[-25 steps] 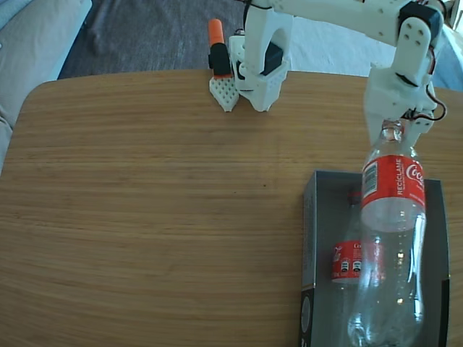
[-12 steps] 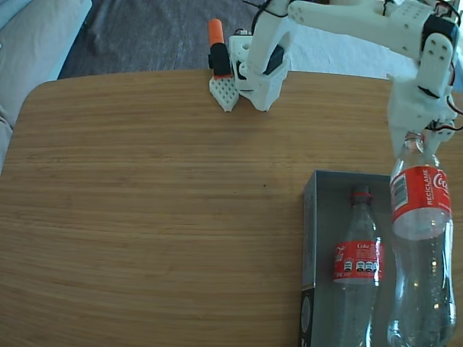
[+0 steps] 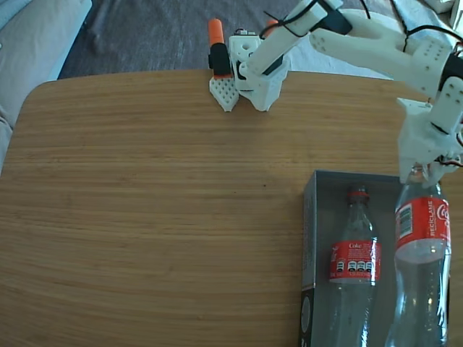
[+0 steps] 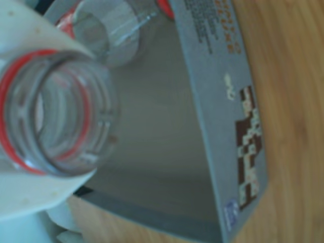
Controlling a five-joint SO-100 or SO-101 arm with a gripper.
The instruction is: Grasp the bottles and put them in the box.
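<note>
wood-grain tabletop (image 3: 145,217) w/ rounded corners fills most of the fixed view, dark carpet behind it, pale cushion at top left.

held bottle (image 3: 422,267): clear coca-cola bottle, red label, no cap, hanging neck-up over the right half of the box (image 3: 309,238) in the fixed view, body reaching down past the frame bottom. can't tell if its base touches the box floor. gripper (image 3: 418,172) is clamped round its neck just under the open mouth; white fingers (image 4: 30,35) wrap the red neck ring in the wrist view, where the bottle mouth (image 4: 48,111) sits big at left, looking straight down into it.

second bottle (image 3: 352,267) lies flat in the left half of the box, neck pointing to the far wall, red ring and red label up, just beside the held one. in the wrist view its open neck (image 4: 109,28) shows at top, lying on the grey box floor.

box is dark grey-blue w/ low walls, at the table's right side, cut off by the frame bottom. wrist view shows its wall (image 4: 217,101) w/ a brown-and-white printed patch and small print, wood beyond it.

white arm (image 3: 376,43) arcs from its base (image 3: 257,72) at the table's far edge over to the box. orange-and-black clamp (image 3: 218,54) sits just left of the base.
</note>
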